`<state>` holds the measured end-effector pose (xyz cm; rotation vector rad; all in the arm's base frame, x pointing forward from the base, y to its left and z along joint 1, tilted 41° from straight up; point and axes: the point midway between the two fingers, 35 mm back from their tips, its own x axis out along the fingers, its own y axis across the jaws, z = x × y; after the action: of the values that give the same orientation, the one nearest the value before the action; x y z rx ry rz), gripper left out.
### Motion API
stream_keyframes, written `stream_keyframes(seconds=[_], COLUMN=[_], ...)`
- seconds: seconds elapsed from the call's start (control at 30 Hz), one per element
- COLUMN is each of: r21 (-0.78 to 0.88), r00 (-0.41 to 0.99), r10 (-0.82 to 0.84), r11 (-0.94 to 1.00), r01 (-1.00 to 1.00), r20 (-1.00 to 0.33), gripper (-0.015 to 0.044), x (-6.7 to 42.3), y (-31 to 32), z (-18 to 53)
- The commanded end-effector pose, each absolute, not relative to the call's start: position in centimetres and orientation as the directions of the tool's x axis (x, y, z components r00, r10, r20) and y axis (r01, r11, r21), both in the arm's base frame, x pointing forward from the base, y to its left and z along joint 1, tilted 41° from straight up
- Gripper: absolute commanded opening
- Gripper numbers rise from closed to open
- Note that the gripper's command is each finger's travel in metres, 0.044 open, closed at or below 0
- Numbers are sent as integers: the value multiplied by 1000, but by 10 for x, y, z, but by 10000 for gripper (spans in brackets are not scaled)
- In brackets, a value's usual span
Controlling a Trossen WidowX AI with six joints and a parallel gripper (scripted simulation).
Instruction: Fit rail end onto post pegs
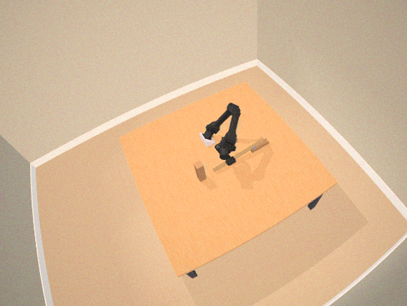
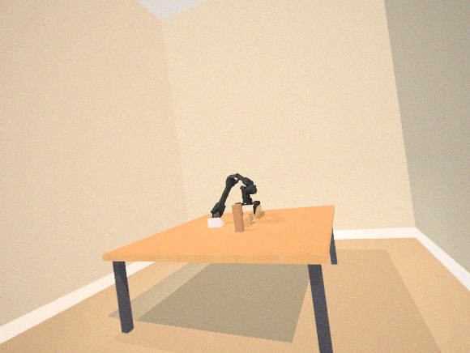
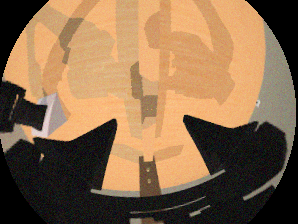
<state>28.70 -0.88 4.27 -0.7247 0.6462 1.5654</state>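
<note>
Spread wide and gripping nothing, end effector (image 1: 229, 161) poised directly above rail (image 1: 242, 154), lying lengthwise between the fingers; near end down on worktop (image 1: 245, 217), short of post (image 1: 200, 170).

The 2 black gripper fingers stand wide apart, holding nothing, above the orange table top (image 3: 100, 76). Between them the long pale wooden rail (image 3: 137, 90) runs straight up the frame.

A square orange wooden desk (image 2: 284, 243) on dark legs (image 2: 122, 295) stands in a beige-walled corner with white skirting board (image 1: 298, 102).
</note>
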Motion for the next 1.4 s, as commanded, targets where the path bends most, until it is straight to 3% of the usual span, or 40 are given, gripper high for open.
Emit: stream_keyframes(seconds=[0.0, 0.83, 1.33, 1.37], r21=[6, 5, 5, 5], r00=[-77, -77, -77, -77], r10=[650, 652, 652, 652], r11=[-111, -111, -111, -111], r01=[-994, -994, -994, -994], r20=[-756, -754, -754, -754], gripper=[440, 440, 46, 40], x=[285, 280, 280, 280], y=[-2, 22, 22, 22], z=[37, 9, 9, 9])
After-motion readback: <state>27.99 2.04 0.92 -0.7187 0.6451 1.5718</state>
